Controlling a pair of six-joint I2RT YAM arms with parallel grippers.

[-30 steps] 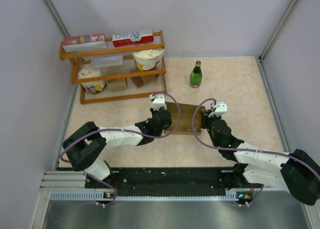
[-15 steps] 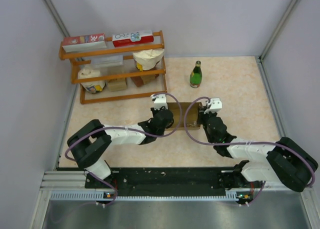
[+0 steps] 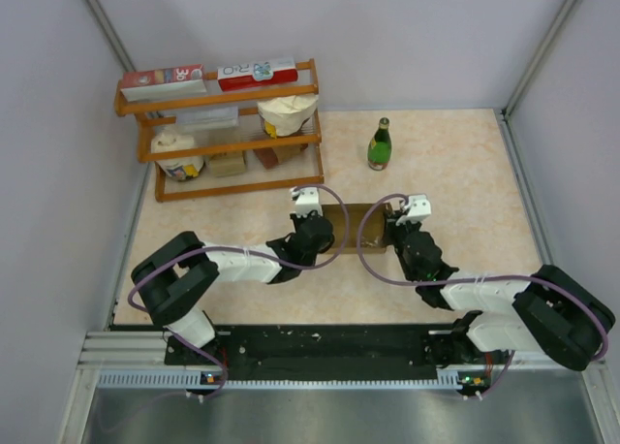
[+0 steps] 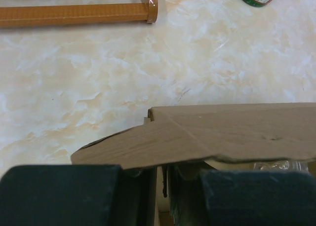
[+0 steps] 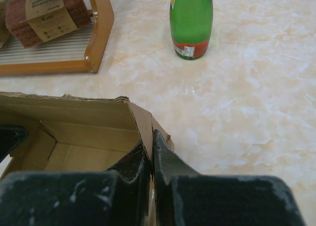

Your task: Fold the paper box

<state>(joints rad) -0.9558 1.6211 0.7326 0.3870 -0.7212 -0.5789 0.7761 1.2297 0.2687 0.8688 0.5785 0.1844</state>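
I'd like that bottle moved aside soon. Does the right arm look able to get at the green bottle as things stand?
Probably not yet: the right gripper is shut on the wall of the paper box, so it must let go first. Otherwise nothing stands between the box and the green bottle.

I see the paper box [image 5: 74,132] as matt brown cardboard, fibrous at its cut edges; the tabletop [image 4: 98,63] smooth, marble-patterned, faintly shiny; the shelf rack [image 5: 101,23] varnished wood; the bottle [image 5: 191,18] glossy green glass.

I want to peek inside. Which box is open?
The brown paper box pinched by the right end effector: its inside shows. The red-and-white cartons on the shelf lie closed.
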